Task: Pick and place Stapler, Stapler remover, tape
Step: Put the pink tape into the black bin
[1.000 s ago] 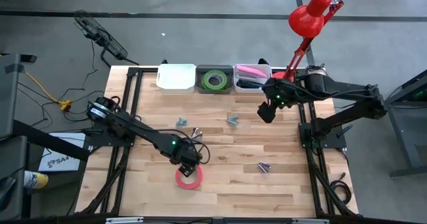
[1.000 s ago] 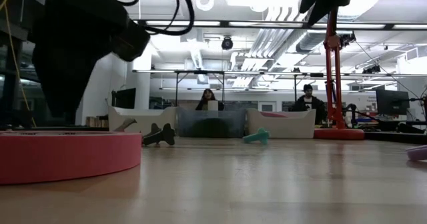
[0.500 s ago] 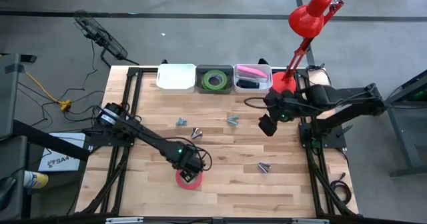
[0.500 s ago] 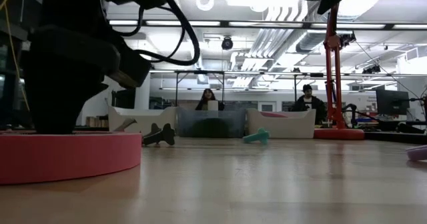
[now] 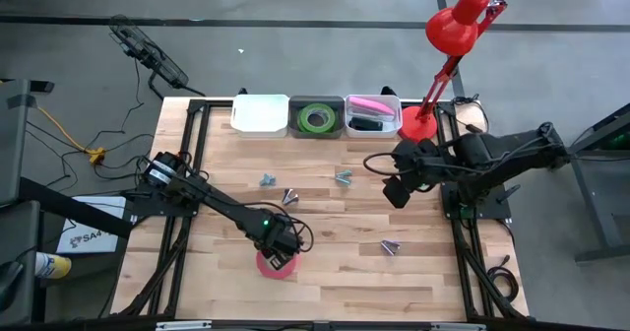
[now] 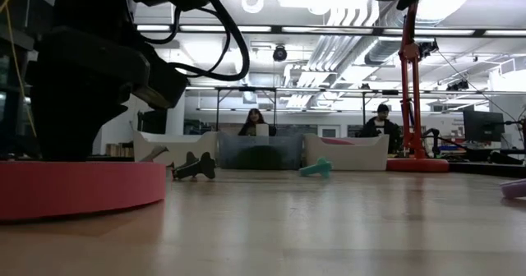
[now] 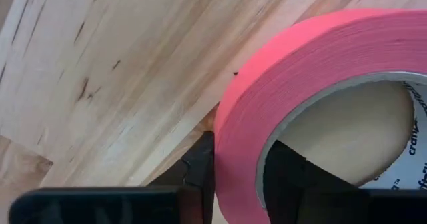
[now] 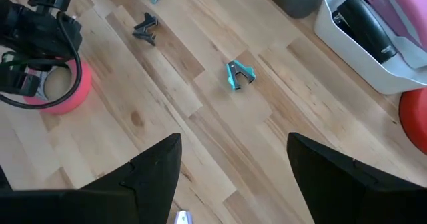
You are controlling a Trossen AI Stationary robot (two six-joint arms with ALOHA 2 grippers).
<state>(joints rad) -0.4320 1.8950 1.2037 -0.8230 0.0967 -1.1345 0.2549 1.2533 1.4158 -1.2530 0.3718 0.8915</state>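
The pink tape roll (image 5: 274, 265) lies flat on the wooden table near its front, and also shows in the low view (image 6: 82, 190). My left gripper (image 5: 279, 248) stands over it, pointing down, shut on its wall. My right gripper (image 5: 396, 189) hangs open and empty above the table's right side; its fingers (image 8: 153, 177) show far apart. A green tape roll (image 5: 316, 118) lies in the dark middle bin. A pink stapler (image 5: 370, 104) and a black one (image 5: 366, 124) lie in the right white bin. Several staple removers lie on the table, one teal (image 8: 239, 75). My left gripper has the wall of the pink roll (image 7: 237, 144) between its two fingers, one finger (image 7: 200, 164) outside and one (image 7: 290, 174) inside the open centre. The fingers come from above, pointing down. The roll lies flat, its underside on the table.
Three bins stand in a row at the far edge, the left one white (image 5: 260, 114). A red desk lamp (image 5: 433, 124) stands at the far right. Staple removers lie at mid-table (image 5: 268, 180), (image 5: 288, 195), (image 5: 344, 177) and right of the roll (image 5: 390, 246).
My left gripper has gone down and toward the near edge onto the pink roll, its fingers now astride the wall; the roll has slid slightly left. My right gripper has moved from beside the bins toward the near edge, staying open.
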